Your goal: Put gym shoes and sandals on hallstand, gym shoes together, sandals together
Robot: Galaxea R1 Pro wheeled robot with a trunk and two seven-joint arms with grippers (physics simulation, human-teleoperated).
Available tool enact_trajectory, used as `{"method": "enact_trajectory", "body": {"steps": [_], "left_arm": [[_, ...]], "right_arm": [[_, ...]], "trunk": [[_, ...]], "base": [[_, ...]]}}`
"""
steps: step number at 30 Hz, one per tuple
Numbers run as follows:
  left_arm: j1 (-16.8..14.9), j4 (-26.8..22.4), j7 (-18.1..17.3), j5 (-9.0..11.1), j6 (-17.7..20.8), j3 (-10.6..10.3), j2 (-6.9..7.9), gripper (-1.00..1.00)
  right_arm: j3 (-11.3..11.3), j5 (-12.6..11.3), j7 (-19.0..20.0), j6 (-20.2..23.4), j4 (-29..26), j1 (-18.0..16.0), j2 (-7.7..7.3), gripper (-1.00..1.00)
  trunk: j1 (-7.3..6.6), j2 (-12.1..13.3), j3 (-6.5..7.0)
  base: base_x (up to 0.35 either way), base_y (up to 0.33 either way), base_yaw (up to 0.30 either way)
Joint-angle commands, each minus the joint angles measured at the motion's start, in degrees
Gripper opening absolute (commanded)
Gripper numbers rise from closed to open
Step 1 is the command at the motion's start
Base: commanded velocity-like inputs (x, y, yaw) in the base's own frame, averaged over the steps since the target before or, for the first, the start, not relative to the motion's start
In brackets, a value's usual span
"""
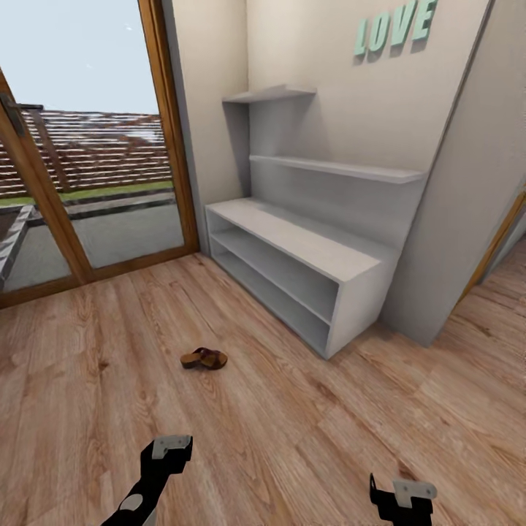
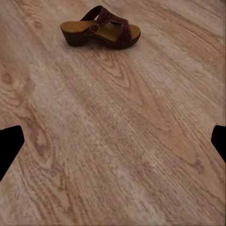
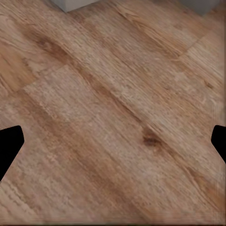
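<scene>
One sandal (image 1: 204,359) on view: dark brown, open-toed, strapped, thick-soled, lying upright on its sole on the corridor floor (image 1: 88,380), left of centre, well apart from the hallstand and some way beyond the left gripper. Seen from the left wrist, the same sandal (image 2: 100,32) sits side-on on the planks, with nothing touching it.

Far left: glazed door (image 1: 80,168) with brown wooden frame; beyond it a paved yard and a slatted fence.

Near left: left gripper (image 1: 171,447), black with a pale grey plate, held low over the floor. In the left wrist view its two fingertips (image 2: 9,146) stand wide apart at the frame's edges, bare planks between them, nothing held.

Centre to right, far: hallstand (image 1: 307,252), pale grey, set against the far wall. Flat top bare; two open shelf rows beneath, both bare; two floating shelves on the back panel above. Mint-green letters LOVE (image 1: 395,29) on the wall above it.

Near right: right gripper (image 1: 403,497), black with a grey plate, low over the floor. In the right wrist view its fingertips (image 3: 9,147) are likewise spread wide, holding nothing, wood-grain planks (image 3: 113,122) between them and a corner of the grey unit (image 3: 73,4) at the far edge.

Far right: a doorway edge with brown trim (image 1: 497,245).
</scene>
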Motion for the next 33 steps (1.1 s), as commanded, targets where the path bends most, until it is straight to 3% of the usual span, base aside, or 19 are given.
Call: {"method": "enact_trajectory", "body": {"steps": [1, 13, 33], "left_arm": [[0.0, 0.0, 0.0, -0.2, -0.2, 0.2, -0.02, 1.0], [0.3, -0.4, 0.1, -0.2, -0.2, 0.2, 0.08, 1.0], [0.5, -0.1, 0.2, -0.2, -0.1, 0.2, 0.09, 1.0]], "right_arm": [[0.0, 0.2, -0.2, -0.1, 0.1, 0.0, 0.01, 1.0], [-0.1, 0.1, -0.1, -0.1, 0.0, 0.0, -0.02, 1.0], [-0.1, 0.1, -0.2, -0.1, 0.0, 0.0, 0.06, 1.0]], "trunk": [[-0.01, 0.0, -0.14], [-0.01, 0.0, -1.22], [-0.01, 0.0, -2.67]], "base": [[0.004, -0.002, -0.046], [0.001, 0.0, -0.101], [0.0, 0.0, -0.199]]}}
